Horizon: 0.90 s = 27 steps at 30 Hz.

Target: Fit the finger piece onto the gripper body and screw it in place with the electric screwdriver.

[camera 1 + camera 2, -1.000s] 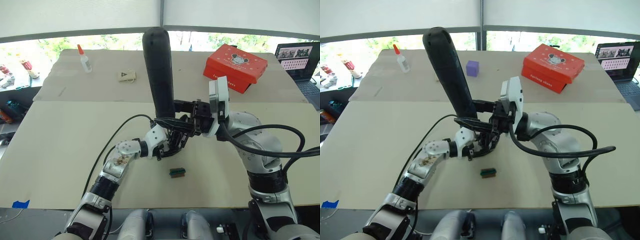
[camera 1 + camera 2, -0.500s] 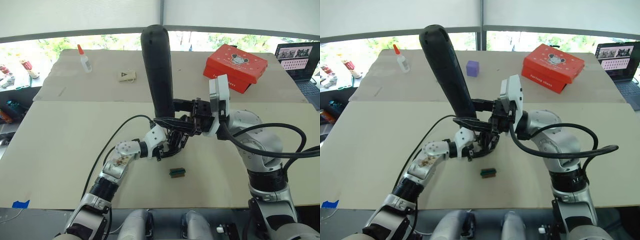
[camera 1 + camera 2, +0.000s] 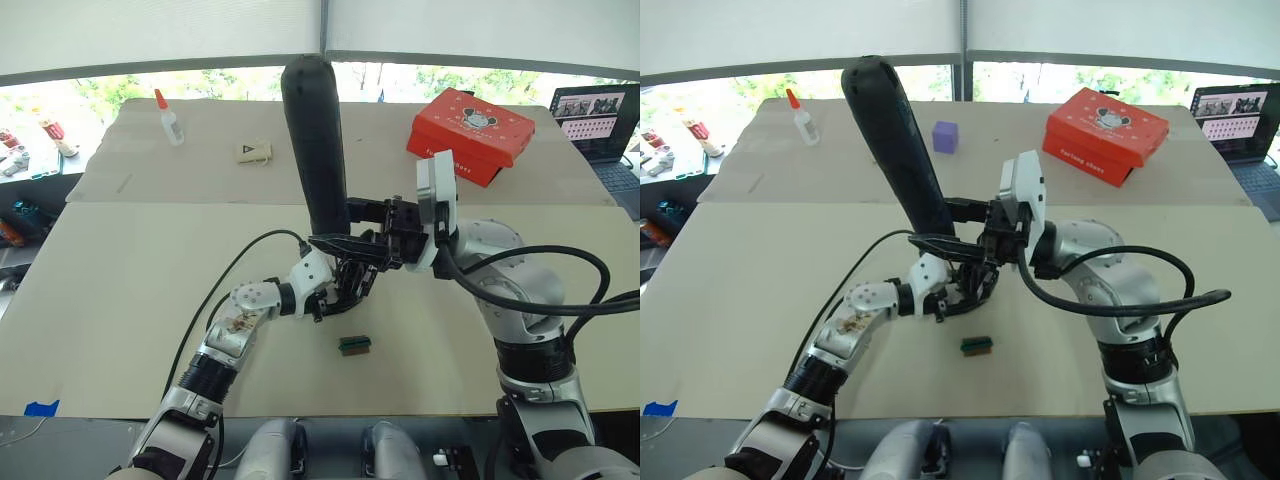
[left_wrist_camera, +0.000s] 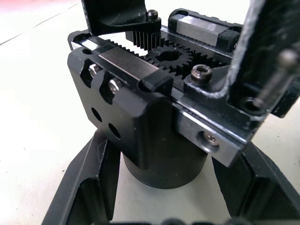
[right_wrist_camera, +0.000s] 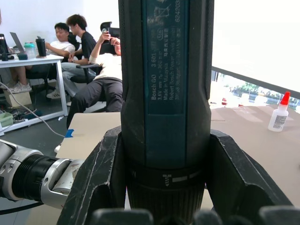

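At the centre of the tan surface (image 3: 120, 290), the right claw (image 3: 352, 228) grips the electric screwdriver (image 3: 316, 140) by its lower barrel, both black fingers (image 5: 101, 173) pressed flat against the tool's sides. The screwdriver stands nearly upright, its rounded end high and leaning slightly toward the robot's left, its bit end pointing down at the gripper body (image 3: 345, 285).

The left claw (image 3: 335, 290) holds the gripper body where it sits on the surface, one finger (image 4: 89, 180) on each side of its round dark base (image 4: 164, 159). The wrist view shows gear teeth, rails and screw heads on top of the body, with a thin metal bit (image 4: 276, 79) at an angle just above one corner. Whether the finger piece is already seated there cannot be told.

A small green-and-black block (image 3: 354, 345) lies on the surface just nearer the robot. Farther back are a glue bottle (image 3: 169, 118), a purple cube (image 3: 945, 136), a red box (image 3: 470, 132) and, at the far right edge, a laptop (image 3: 598, 118). People sit at desks in the background (image 5: 79, 56).
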Each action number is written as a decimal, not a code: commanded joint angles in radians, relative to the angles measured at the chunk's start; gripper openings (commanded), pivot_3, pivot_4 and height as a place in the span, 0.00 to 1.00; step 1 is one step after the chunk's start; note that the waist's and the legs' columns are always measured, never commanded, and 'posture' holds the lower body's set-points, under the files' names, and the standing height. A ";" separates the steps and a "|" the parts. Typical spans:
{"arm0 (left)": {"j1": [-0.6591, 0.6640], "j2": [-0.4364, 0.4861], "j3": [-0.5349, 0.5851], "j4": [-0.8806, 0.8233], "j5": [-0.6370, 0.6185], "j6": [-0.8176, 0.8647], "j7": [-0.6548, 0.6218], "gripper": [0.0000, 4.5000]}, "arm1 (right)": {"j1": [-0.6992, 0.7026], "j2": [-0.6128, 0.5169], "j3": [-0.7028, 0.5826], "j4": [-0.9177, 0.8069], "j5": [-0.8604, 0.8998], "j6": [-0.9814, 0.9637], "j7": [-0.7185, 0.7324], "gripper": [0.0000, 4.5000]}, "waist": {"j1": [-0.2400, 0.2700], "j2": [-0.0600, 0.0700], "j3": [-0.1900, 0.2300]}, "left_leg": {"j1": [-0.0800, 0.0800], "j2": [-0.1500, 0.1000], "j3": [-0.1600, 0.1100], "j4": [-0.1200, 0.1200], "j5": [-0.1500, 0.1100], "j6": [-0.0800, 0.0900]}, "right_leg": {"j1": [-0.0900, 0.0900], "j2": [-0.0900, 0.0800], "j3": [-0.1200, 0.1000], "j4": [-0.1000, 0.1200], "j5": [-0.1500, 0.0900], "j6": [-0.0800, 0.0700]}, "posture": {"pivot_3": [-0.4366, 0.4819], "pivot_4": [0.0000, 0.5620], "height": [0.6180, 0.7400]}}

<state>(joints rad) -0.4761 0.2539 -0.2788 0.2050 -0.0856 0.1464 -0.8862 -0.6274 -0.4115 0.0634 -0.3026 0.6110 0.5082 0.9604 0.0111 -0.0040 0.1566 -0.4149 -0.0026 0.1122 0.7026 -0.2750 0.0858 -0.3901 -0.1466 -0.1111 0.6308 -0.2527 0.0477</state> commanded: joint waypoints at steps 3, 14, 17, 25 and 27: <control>0.001 0.000 0.006 -0.041 -0.021 0.001 -0.010 0.51 | -0.030 0.001 -0.022 -0.023 0.015 -0.044 0.011 0.43 | 0.000 0.000 0.000 | 0.000 0.000 0.000 0.000 0.000 0.000 | 0.000 0.000 0.000 0.000 0.000 0.000 | 0.48 0.27 1.00; -0.007 -0.001 0.009 -0.034 -0.021 -0.001 -0.009 0.51 | -0.016 0.005 -0.014 -0.014 0.002 -0.051 0.022 0.43 | 0.000 0.000 0.000 | 0.000 0.000 0.000 0.000 0.000 0.000 | 0.000 0.000 0.000 0.000 0.000 0.000 | 0.48 0.27 1.00; -0.006 -0.001 0.009 -0.037 -0.021 0.001 -0.008 0.51 | -0.006 0.007 -0.009 -0.005 -0.010 -0.062 0.021 0.43 | 0.000 0.000 0.000 | 0.000 0.000 0.000 0.000 0.000 0.000 | 0.000 0.000 0.000 0.000 0.000 0.000 | 0.48 0.27 1.00; -0.015 0.003 0.013 -0.027 -0.021 -0.003 -0.011 0.51 | 0.062 0.025 -0.025 0.042 -0.018 -0.080 -0.010 0.43 | 0.000 0.000 0.000 | 0.000 0.000 0.000 0.000 0.000 0.000 | 0.000 0.000 0.000 0.000 0.000 0.000 | 0.48 0.27 1.00; -0.020 0.005 0.016 -0.017 -0.019 -0.008 -0.012 0.51 | 0.075 0.027 -0.030 0.064 -0.018 -0.079 -0.018 0.43 | -0.001 0.000 0.000 | 0.000 0.000 0.000 0.000 0.000 0.000 | 0.001 0.000 0.000 0.000 0.000 0.000 | 0.48 0.27 1.00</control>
<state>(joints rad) -0.4766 0.2557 -0.2784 0.2045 -0.0847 0.1511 -0.8868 -0.5674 -0.3800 0.0543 -0.2604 0.5931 0.4325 0.9529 0.0105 -0.0038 0.1564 -0.4143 -0.0025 0.1122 0.7028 -0.2750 0.0857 -0.3895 -0.1466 -0.1111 0.6309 -0.2527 0.0477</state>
